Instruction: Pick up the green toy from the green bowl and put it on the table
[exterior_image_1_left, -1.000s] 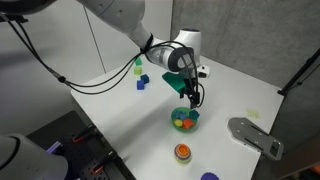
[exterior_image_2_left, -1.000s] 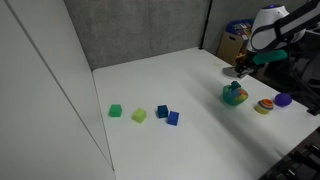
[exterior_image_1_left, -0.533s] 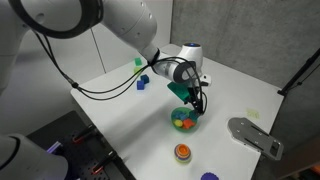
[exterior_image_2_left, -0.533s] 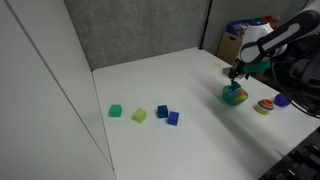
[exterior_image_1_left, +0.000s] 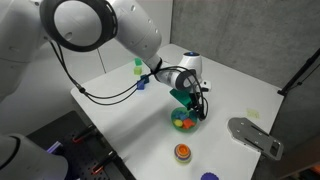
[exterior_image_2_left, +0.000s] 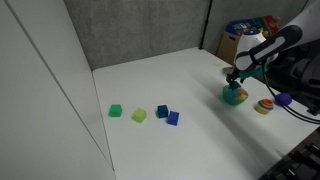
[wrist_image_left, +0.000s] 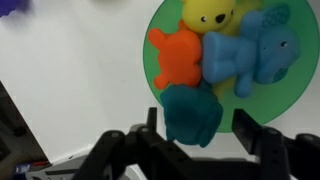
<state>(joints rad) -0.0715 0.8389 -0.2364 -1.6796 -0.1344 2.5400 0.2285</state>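
**A:** Jaws open or closed?

**B:** Open. Spread wide in the wrist view, with a gap on each side of the green toy (wrist_image_left: 192, 113). Not pinching anything.

**A:** And the gripper (wrist_image_left: 197, 130) itself?

**B:** Low over the green bowl (wrist_image_left: 262, 112), straddling the green toy, with one of the dark fingers (wrist_image_left: 150, 126) to either side. Right at the bowl in both exterior views too, gripper (exterior_image_1_left: 193, 103) pointing down at the rim (exterior_image_1_left: 183, 121).

**A:** Whereabouts of the green toy, exactly?

**B:** Inside the green bowl, at the edge nearest the gripper. Just beside an orange toy (wrist_image_left: 175, 55) and a blue toy (wrist_image_left: 248, 55), with a yellow toy (wrist_image_left: 208, 14) at the far side. All four crowded together. Not yet on the table (wrist_image_left: 70, 80).

**A:** Visible from outside as well?

**B:** Hard to say. Only a cluster of colours in the bowl (exterior_image_2_left: 235, 96) there, too small to sort out, with the gripper (exterior_image_2_left: 234, 82) partly in front.

**A:** Anything else on the white top?

**B:** Plenty. In an exterior view, a loose row of blocks well apart from the bowl: a green block (exterior_image_2_left: 116, 111), a pale green block (exterior_image_2_left: 139, 115), then two blue cubes (exterior_image_2_left: 162, 111) close together. Near the bowl, a stack of coloured rings (exterior_image_2_left: 263, 107), and just past that a purple piece (exterior_image_2_left: 283, 99).
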